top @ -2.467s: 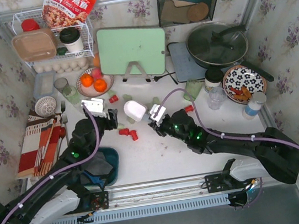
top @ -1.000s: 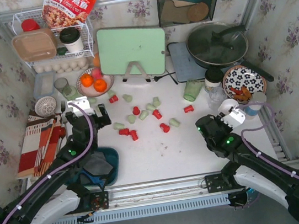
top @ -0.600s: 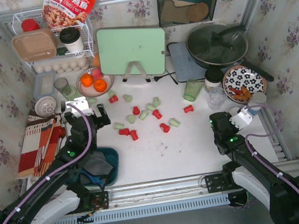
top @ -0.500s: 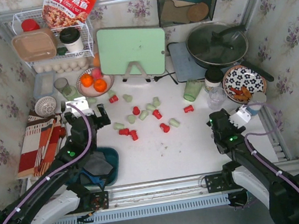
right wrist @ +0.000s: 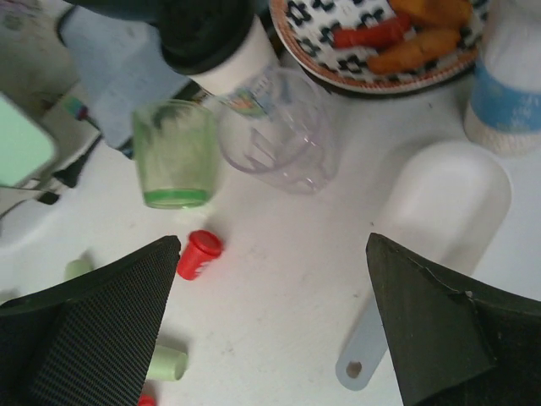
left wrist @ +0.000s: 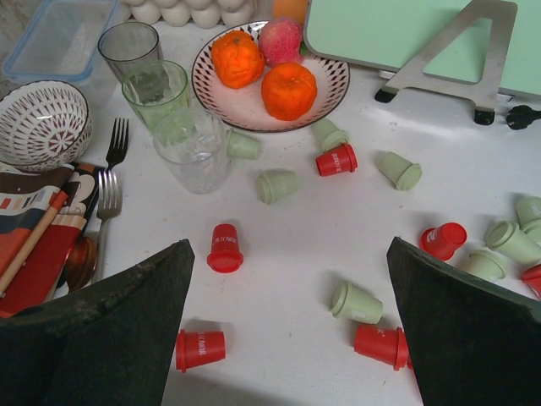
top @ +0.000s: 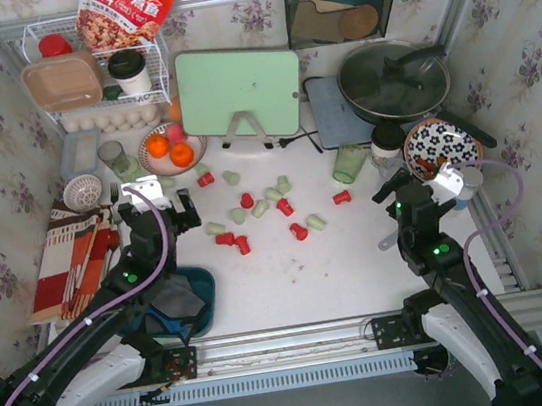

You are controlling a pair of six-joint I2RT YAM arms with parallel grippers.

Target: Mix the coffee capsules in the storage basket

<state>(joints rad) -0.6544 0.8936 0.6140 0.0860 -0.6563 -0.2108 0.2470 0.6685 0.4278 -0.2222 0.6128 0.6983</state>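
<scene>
Several red and mint-green coffee capsules (top: pixel 260 208) lie scattered on the white table, outside the storage basket. The dark teal storage basket (top: pixel 204 295) sits at the near left, mostly hidden under my left arm, grey cloth showing inside it. My left gripper (top: pixel 159 215) hovers open above the left end of the scatter. In the left wrist view, red capsules (left wrist: pixel 225 249) and green capsules (left wrist: pixel 355 302) lie between its wide jaws (left wrist: pixel 287 338). My right gripper (top: pixel 400 207) is open and holds nothing, over the table's right side; a lone red capsule (right wrist: pixel 199 253) lies just ahead of its left finger (right wrist: pixel 93 330).
A white scoop (right wrist: pixel 444 203) lies on the table beside my right gripper. A green glass (right wrist: pixel 173 152), a clear glass (right wrist: pixel 283 131), a patterned plate (top: pixel 442 147) and a bottle (top: pixel 466 186) crowd the right. A fruit plate (left wrist: pixel 270 72), glasses (left wrist: pixel 193 148) and a fork (left wrist: pixel 108 182) stand left.
My right gripper has opened wide and let go of the white scoop, which now lies on the table. The right wrist swung to the right. The left arm moved a little to the left.
</scene>
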